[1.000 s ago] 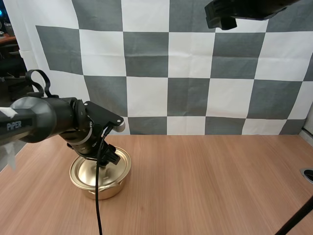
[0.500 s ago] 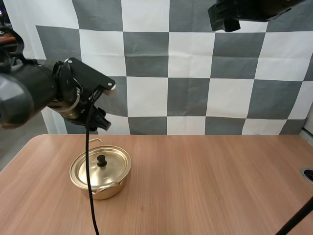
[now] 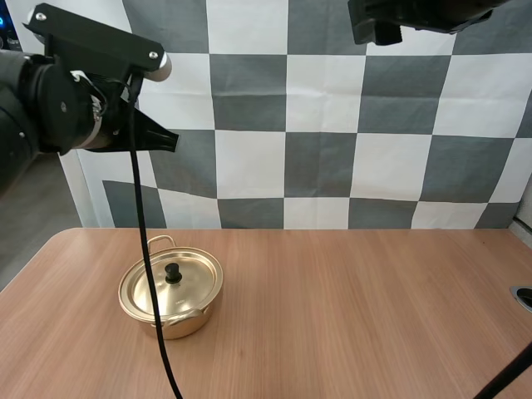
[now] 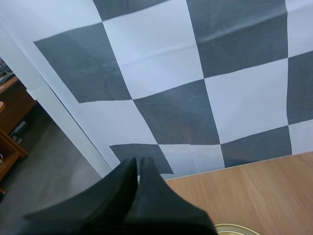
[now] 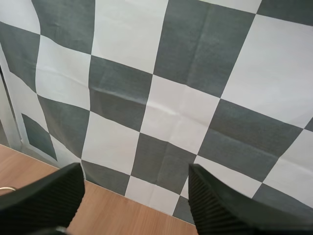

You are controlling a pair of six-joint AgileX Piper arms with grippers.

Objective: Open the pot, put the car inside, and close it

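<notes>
Jaws of our left gripper (image 4: 138,161) pressed together on nothing, high over the table's (image 3: 357,316) far left. Pot (image 3: 184,322) sits below at left, lid (image 3: 193,283) on. Our right gripper (image 5: 134,196) spread wide, empty, raised high.

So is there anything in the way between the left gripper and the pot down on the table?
Nothing visible is. The left gripper hangs high above the pot, with open air between them. The pot stands on the table with its lid on, and the knob looks free to reach.
</notes>
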